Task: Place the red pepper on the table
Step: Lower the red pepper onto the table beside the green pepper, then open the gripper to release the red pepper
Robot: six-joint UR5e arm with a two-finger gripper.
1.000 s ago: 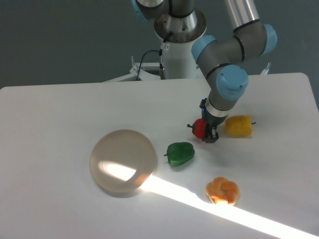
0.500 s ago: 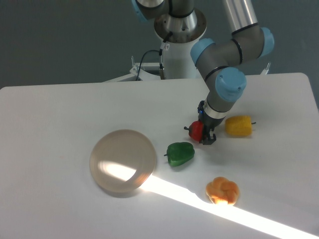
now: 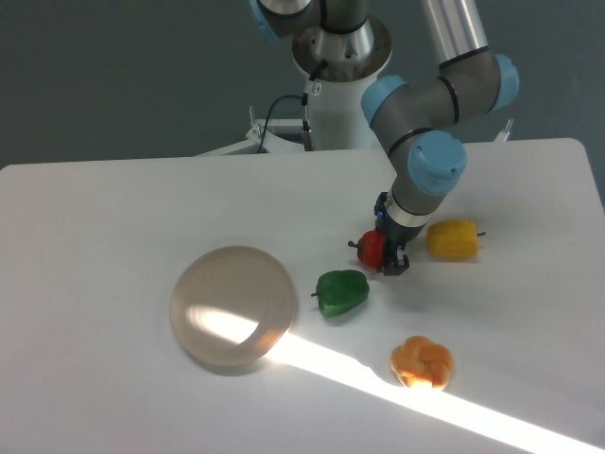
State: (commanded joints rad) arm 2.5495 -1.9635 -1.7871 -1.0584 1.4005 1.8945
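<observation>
The red pepper [image 3: 373, 249] is a small glossy red toy with its dark stem pointing left. It is held between the fingers of my gripper [image 3: 386, 252], low over the white table [image 3: 113, 208] or touching it; I cannot tell which. The gripper points down and is shut on the pepper. The green pepper [image 3: 341, 292] lies just to the lower left of it. The yellow pepper [image 3: 452, 239] lies just to the right of the gripper.
A round beige plate [image 3: 233, 304] sits left of the green pepper. An orange flower-shaped toy [image 3: 422, 363] lies at the front right in a strip of sunlight. The robot base [image 3: 336, 90] stands at the table's back edge.
The gripper with the red pepper has moved slightly left, mostly between the first two frames. Nothing else has moved.
</observation>
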